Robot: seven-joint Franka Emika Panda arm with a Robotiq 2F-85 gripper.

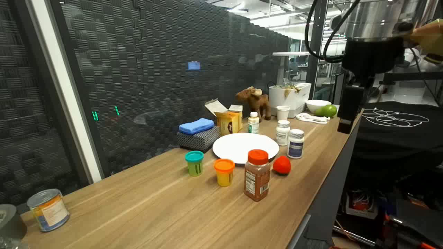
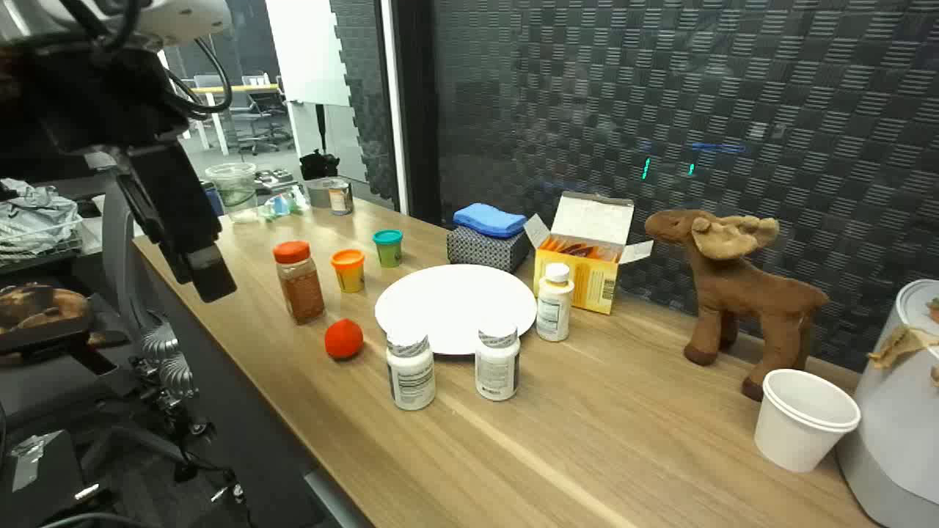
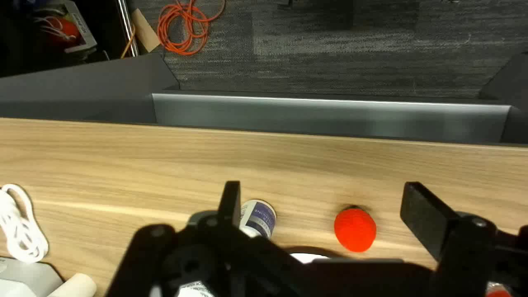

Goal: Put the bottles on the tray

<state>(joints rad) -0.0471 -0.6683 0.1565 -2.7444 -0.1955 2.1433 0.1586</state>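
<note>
In the wrist view the gripper (image 3: 324, 205) hides part of the blue-labelled bottle (image 3: 260, 215) and all but a sliver of the plate (image 3: 307, 257), and with the bottom edge leaves only scraps of the spice bottle (image 3: 498, 293) and a pale bottle (image 3: 194, 291), which one unclear; the left edge cuts the cord (image 3: 25, 256). In an exterior view the spice bottle, its lettering too blurred to read, covers a bit of the plate's rim. In an exterior view the white container (image 2: 902, 433) runs off the right edge; in both exterior views the top edge cuts the arm (image 2: 180, 20).
</note>
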